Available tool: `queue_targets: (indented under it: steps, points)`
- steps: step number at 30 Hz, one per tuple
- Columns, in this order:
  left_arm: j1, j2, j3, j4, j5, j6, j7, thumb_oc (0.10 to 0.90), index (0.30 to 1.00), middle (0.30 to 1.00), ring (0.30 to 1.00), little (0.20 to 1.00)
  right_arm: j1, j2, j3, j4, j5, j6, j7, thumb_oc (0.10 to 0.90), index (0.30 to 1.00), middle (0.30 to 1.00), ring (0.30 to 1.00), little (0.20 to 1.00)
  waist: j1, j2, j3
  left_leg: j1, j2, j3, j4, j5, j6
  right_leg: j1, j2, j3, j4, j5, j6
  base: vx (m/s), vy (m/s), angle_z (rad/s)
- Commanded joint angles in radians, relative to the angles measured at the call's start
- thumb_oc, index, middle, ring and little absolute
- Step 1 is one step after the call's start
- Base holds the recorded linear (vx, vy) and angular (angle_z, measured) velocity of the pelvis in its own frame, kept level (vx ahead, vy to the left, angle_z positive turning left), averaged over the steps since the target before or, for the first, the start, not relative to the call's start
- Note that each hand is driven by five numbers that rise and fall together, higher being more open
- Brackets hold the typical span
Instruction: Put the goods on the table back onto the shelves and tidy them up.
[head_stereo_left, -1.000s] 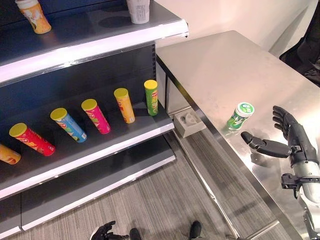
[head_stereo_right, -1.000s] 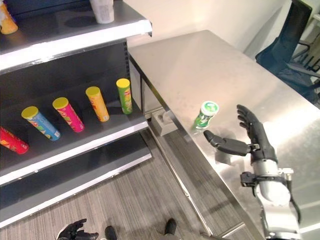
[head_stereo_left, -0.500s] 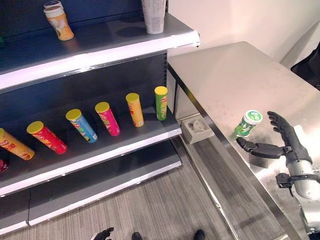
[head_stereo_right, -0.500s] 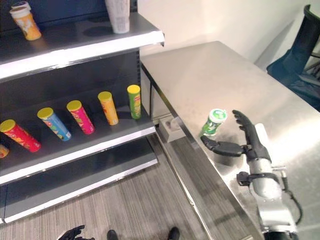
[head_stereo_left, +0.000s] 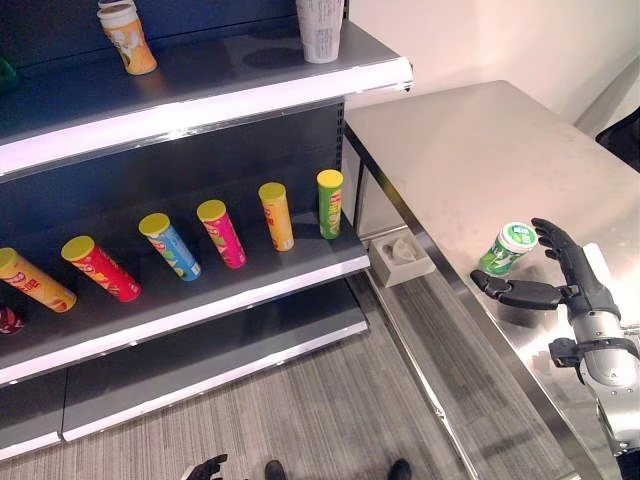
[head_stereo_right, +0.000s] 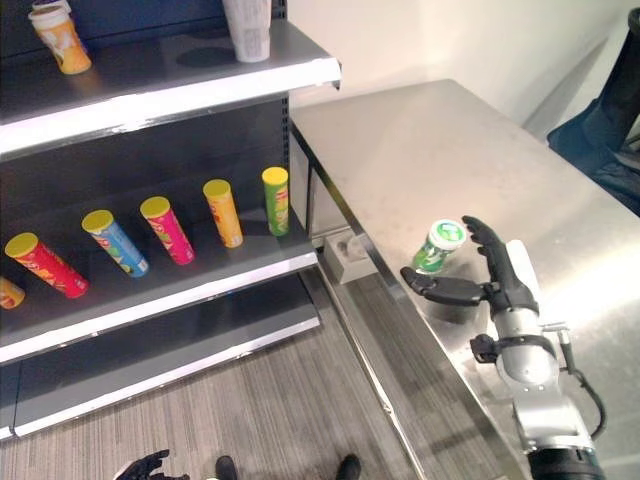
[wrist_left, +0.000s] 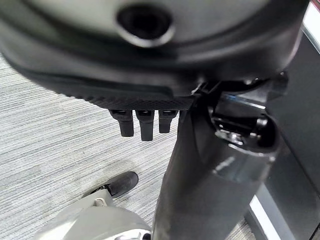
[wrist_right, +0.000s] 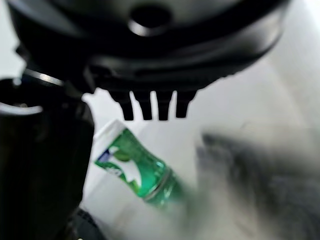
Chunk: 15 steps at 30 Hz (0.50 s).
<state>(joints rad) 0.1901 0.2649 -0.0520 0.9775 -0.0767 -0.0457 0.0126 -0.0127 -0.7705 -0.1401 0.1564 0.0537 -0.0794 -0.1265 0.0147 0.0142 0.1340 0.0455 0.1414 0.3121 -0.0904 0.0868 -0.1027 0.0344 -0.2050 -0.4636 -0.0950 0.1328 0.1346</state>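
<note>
The right hand (head_stereo_left: 572, 283) reaches forward on its silver-grey forearm, palm turned toward the robot's left. Its fingers (head_stereo_right: 487, 240) are straight and slightly spread, and the thumb (head_stereo_left: 510, 292) juts out sideways well apart from them, so the hand is wide open and grips nothing. The left hand (head_stereo_left: 207, 466) hangs low by the robot's side, its dark fingers (wrist_left: 142, 123) loosely relaxed and pointing down, with the thumb (wrist_left: 210, 175) lying apart beside them.

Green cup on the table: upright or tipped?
Upright. The green cup stands on its base near the steel table's front edge, white lid up, between the open right hand's thumb and fingers.
</note>
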Motion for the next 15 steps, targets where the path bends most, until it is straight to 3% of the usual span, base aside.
queue_targets:
  steps: [1, 2, 3, 4, 5, 15]
  points:
    - [-0.006, 0.073, -0.003, 0.009, 0.017, -0.024, 0.011, 0.800, 0.900, 0.900, 0.900, 0.900, -0.151, -0.047, -0.044, -0.006, 0.023, -0.059, -0.066, 0.800, 0.900, 0.900, 0.900, 0.900, 0.027, -0.042, -0.001, 0.031, 0.065, -0.020, 0.009, -0.075, -0.042, -0.010, -0.074, 0.020, 0.027, -0.023, 0.070, 0.00, 0.000, 0.00]
    - [-0.005, 0.073, -0.002, 0.008, 0.018, -0.024, 0.012, 0.800, 0.900, 0.900, 0.900, 0.900, -0.151, -0.048, -0.046, -0.005, 0.024, -0.059, -0.066, 0.742, 0.813, 0.813, 0.813, 0.813, 0.028, -0.042, 0.000, 0.031, 0.065, -0.020, 0.009, -0.075, -0.042, -0.009, -0.074, 0.020, 0.027, -0.023, 0.070, 0.00, 0.000, 0.00]
    - [-0.005, 0.073, -0.002, 0.007, 0.017, -0.023, 0.012, 0.800, 0.900, 0.900, 0.900, 0.900, -0.152, -0.047, -0.045, 0.000, 0.025, -0.059, -0.071, 0.505, 0.458, 0.458, 0.458, 0.458, 0.029, -0.043, 0.000, 0.031, 0.066, -0.020, 0.009, -0.075, -0.042, -0.009, -0.074, 0.019, 0.027, -0.023, 0.070, 0.00, 0.000, 0.00]
    - [-0.004, 0.073, -0.003, 0.007, 0.016, -0.022, 0.012, 0.800, 0.900, 0.900, 0.900, 0.900, -0.154, -0.046, -0.045, 0.003, 0.025, -0.059, -0.074, 0.419, 0.328, 0.328, 0.328, 0.328, 0.029, -0.043, 0.000, 0.031, 0.066, -0.020, 0.010, -0.075, -0.042, -0.009, -0.074, 0.019, 0.027, -0.023, 0.070, 0.00, 0.000, 0.00]
    - [-0.007, 0.072, -0.004, 0.008, 0.014, -0.022, 0.014, 0.800, 0.900, 0.900, 0.900, 0.900, -0.158, -0.041, -0.045, 0.005, 0.025, -0.059, -0.079, 0.400, 0.300, 0.300, 0.300, 0.300, 0.030, -0.044, 0.001, 0.031, 0.067, -0.021, 0.009, -0.075, -0.042, -0.009, -0.075, 0.018, 0.029, -0.025, 0.070, 0.00, 0.000, 0.00]
    - [-0.005, 0.077, 0.000, 0.003, 0.007, -0.017, 0.016, 0.800, 0.900, 0.900, 0.900, 0.900, -0.153, -0.018, -0.061, 0.000, 0.024, -0.052, -0.099, 0.400, 0.300, 0.300, 0.300, 0.300, 0.033, -0.057, -0.002, 0.041, 0.070, -0.025, 0.009, -0.082, -0.042, 0.006, -0.072, 0.007, 0.038, -0.035, 0.067, 0.01, 0.003, 0.07]
